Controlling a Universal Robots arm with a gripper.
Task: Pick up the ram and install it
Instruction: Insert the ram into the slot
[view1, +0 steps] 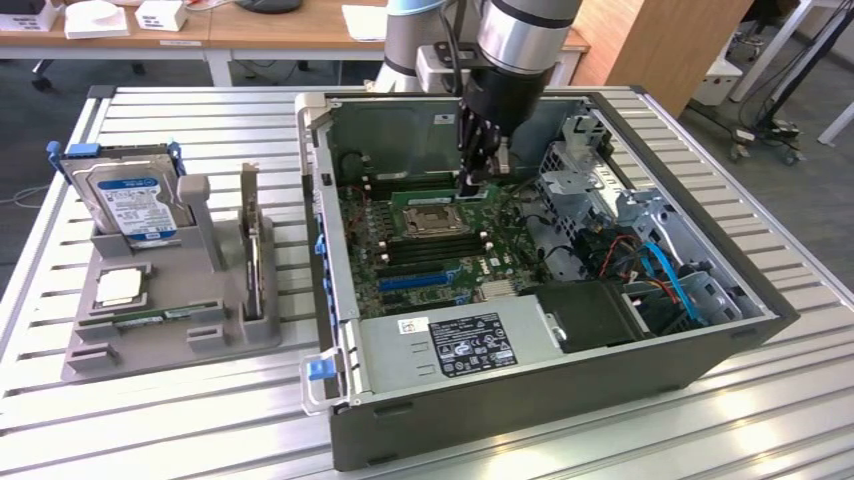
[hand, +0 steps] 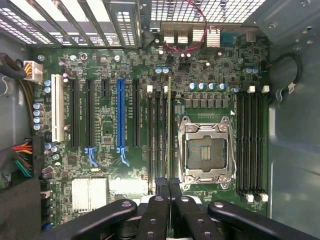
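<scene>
On the table (view1: 160, 400), inside the case (view1: 534, 405), the gripper (hand: 168, 184) is clamping the ram (hand: 170, 125) over the board (hand: 107, 150), apparently installing, seating likely calling for square pressure.

Grey robot arm (view1: 527, 30), cut off by the exterior view's upper edge. Its black gripper (view1: 477, 188) hides where the thin green ram stick (hand: 170, 125) meets its slot, so seating cannot be told. In the wrist view the ram stands edge-on, its faces unseen. Near the slatted metal table (view1: 160, 420) edge on the exterior view's left, a silver hard drive with blue-white label (view1: 134, 205) has its lower part sunk in a grey plastic holder (view1: 174, 340). Print on the black-and-white label (view1: 461, 342) at the open grey computer case (view1: 534, 400) near edge is too small to read.
</scene>
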